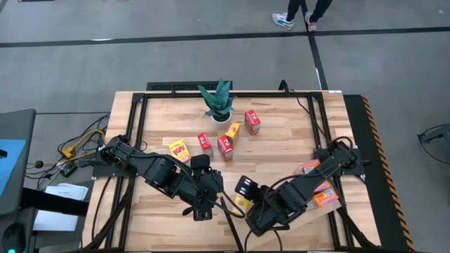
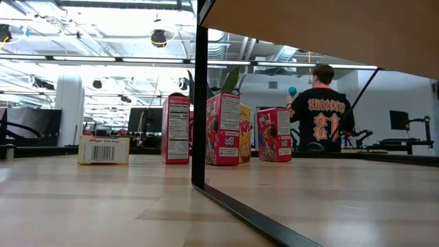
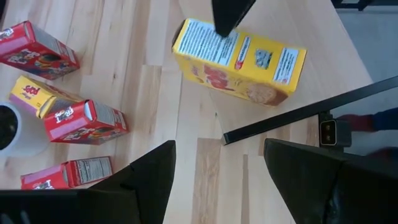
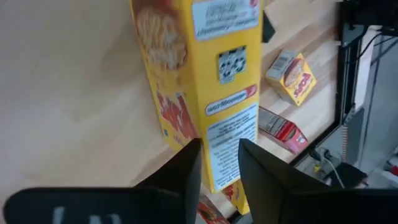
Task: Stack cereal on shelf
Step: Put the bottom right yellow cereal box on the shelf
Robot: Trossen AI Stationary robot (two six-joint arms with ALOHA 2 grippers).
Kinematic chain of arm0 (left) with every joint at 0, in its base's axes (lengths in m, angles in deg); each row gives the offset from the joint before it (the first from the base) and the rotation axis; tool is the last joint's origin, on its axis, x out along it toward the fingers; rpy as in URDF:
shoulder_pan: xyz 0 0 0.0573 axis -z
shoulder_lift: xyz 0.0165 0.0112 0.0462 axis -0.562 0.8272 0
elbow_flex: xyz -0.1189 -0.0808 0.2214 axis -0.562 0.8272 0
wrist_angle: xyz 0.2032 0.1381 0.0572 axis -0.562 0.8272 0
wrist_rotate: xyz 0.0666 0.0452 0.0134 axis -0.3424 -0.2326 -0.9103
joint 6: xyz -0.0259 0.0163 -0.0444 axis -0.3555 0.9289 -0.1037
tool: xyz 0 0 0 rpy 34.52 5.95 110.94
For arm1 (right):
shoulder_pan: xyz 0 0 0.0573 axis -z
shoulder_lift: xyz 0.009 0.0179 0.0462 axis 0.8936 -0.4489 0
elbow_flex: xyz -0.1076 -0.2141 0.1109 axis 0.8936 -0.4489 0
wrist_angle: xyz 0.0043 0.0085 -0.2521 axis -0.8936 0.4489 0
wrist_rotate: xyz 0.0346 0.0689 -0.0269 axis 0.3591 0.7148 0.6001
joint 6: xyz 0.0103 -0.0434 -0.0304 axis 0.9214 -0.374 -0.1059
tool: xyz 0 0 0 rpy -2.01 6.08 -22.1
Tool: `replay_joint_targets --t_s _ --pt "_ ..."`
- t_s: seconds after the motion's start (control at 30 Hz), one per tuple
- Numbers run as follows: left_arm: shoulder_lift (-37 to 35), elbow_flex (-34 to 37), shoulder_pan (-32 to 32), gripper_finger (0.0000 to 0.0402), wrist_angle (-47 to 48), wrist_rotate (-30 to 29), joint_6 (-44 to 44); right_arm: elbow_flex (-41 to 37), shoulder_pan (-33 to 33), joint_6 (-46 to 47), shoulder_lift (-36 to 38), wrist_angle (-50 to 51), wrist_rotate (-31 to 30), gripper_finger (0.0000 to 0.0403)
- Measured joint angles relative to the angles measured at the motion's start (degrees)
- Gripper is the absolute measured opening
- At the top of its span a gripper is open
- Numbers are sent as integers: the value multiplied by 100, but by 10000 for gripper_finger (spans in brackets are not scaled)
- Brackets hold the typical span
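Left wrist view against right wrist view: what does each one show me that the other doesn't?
Only the left wrist view shows the white plant pot, with two red cereal boxes and a small yellow box near it, plus the left claw open and empty.

Only the right wrist view shows the right claw part open at the yellow box's edge, and an orange box near the table frame.

Both show the large yellow cereal box on the pale shelf board.

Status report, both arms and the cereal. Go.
Right gripper part open at yellow cereal box on the shelf. Left gripper open, hovering close by. Nothing blocking.
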Motion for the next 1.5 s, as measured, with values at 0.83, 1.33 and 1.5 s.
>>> replay_joint_targets --t_s 0.83,1.33,1.5 --pt "0 0 0 236 -59 263 -59 -8 993 95 525 -487 1905 399" --pt "-2 0 -1 236 0 254 -441 -4 1306 -693 137 -373 2388 385" --pt "-2 0 -2 236 4 252 -439 4 1343 -693 161 -316 2385 373"
